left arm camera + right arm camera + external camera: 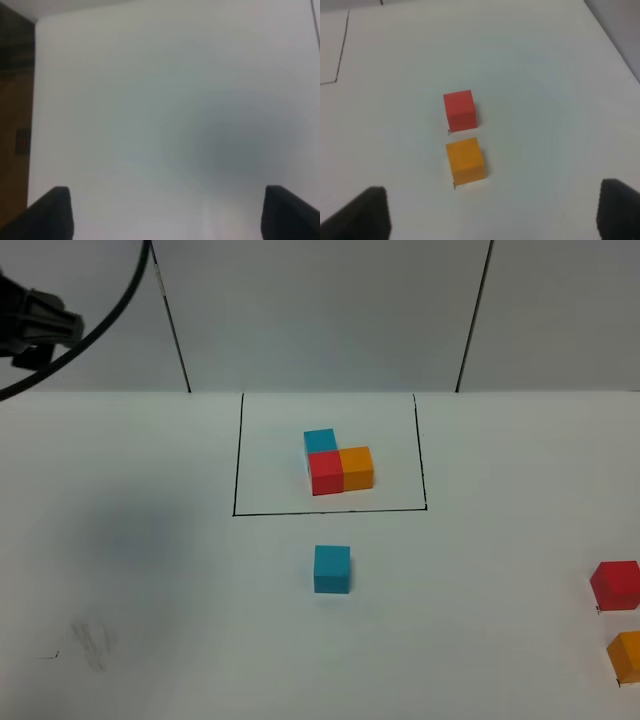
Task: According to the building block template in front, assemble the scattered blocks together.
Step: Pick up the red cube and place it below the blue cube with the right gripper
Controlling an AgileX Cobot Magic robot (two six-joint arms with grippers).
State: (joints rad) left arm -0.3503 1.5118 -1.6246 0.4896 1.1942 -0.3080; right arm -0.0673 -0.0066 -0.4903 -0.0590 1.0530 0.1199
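Template (338,465) sits inside the black frame (238,455), mid-table (150,620) toward the far edge. L shape: the red-orange leg runs parallel to the near edge, with orange toward the right edge, and blue sits behind red pointing at the far edge. Loose blue cube (332,569) is mid-table, just outside the frame's near line, faces roughly square to it. Loose red cube (615,585) and orange cube (627,656) are at the right edge, close but not touching, in a line running far-to-near, orange nearer the near edge. Left gripper (167,212): jaws wide apart over bare table, nothing between. Right gripper (490,210): jaws wide apart above the red/orange pair, holding nothing.
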